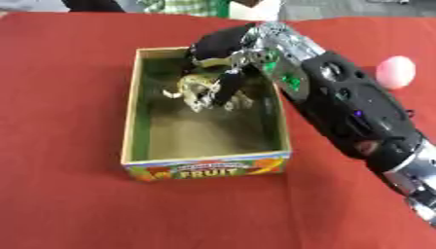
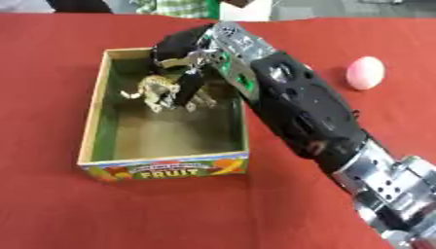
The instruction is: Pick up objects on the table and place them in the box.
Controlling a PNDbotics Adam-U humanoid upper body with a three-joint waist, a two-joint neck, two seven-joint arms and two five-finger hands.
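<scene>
Toy [image 2: 157, 92]: small spotted animal figure, tan and dark, seen inside the box [image 1: 128, 126], toward the far end, over the bare floor. Whether it rests on the floor or hangs just above cannot be told.

Right hand [image 1: 223, 48]: lowered into the far end of the box from the right side, palm over the toy. Dark fingers [image 2: 189, 85] are curled down against the toy's flank; they appear clamped on it, though the contact is partly hidden by the hand itself.

Box: open cardboard, "FRUIT" printed on the near wall, set on the red-covered bench [image 1: 60, 204]. Nothing else is seen inside.

Egg [image 2: 365, 73]: pale pink, egg-shaped, lying on the bench well apart from the box, to the right of the arm.

Left hand: not seen in either view.

Step judged in hand: placing, at the point of release. Next move calls for the fingers to be spread so the toy is left in the box, then the hand to be lifted straight up clear of the walls before the egg is approached.
</scene>
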